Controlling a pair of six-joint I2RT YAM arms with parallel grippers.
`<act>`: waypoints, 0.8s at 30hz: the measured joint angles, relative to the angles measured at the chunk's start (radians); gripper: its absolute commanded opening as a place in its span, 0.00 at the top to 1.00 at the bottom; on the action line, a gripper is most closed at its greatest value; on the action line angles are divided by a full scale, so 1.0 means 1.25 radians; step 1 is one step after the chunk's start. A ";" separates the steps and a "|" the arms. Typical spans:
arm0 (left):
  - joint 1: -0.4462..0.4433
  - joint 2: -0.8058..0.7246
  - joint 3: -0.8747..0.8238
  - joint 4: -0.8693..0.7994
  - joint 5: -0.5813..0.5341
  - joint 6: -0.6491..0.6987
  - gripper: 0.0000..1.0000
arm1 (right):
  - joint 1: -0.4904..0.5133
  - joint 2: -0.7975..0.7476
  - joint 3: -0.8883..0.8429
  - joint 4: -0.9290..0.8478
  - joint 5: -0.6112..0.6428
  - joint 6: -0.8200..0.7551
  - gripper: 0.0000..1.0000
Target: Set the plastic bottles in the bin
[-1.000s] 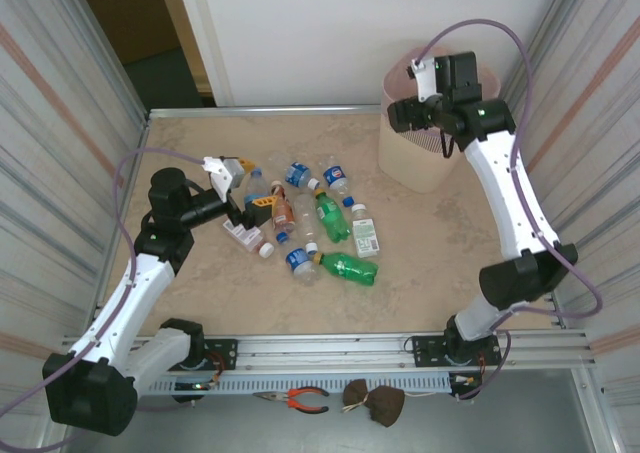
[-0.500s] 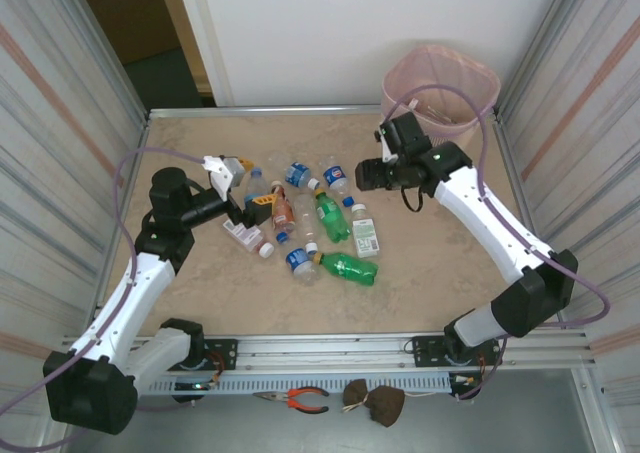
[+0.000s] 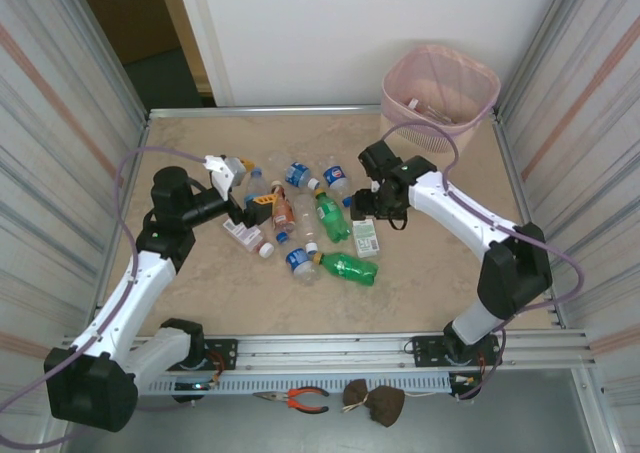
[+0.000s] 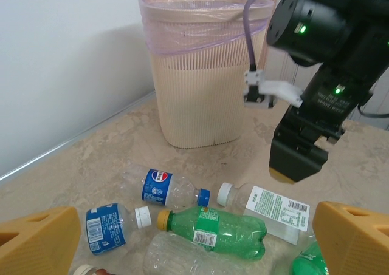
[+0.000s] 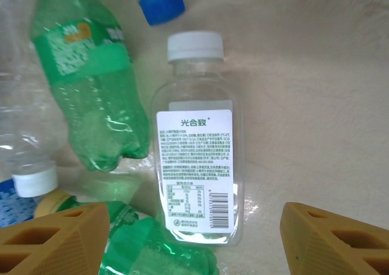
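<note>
Right gripper, jaws apart and gripping nothing, hangs over a clear white-capped bottle lying flat beside a green bottle. Left gripper, spread wide and empty, sits at the left edge of the plastic bottles heaped mid-table. The bin stands upright in the far right corner, possibly with a bottle inside.

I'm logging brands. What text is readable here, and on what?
"光合致": white label of the clear plastic bottle with a white cap.
Its fine print: too small to read.
Blue label of the small clear plastic bottle with a blue cap: round logo, "PEPSI".
Label of the green plastic bottle with a yellow cap: blurred.
</note>
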 measured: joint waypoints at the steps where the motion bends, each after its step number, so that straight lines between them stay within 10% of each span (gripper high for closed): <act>1: 0.000 0.001 0.000 0.000 0.000 0.000 0.01 | 0.000 0.011 -0.004 0.003 -0.004 0.000 0.24; 24: 0.000 0.002 0.000 -0.009 -0.001 0.001 0.01 | -0.025 0.170 -0.037 0.110 -0.034 0.035 0.19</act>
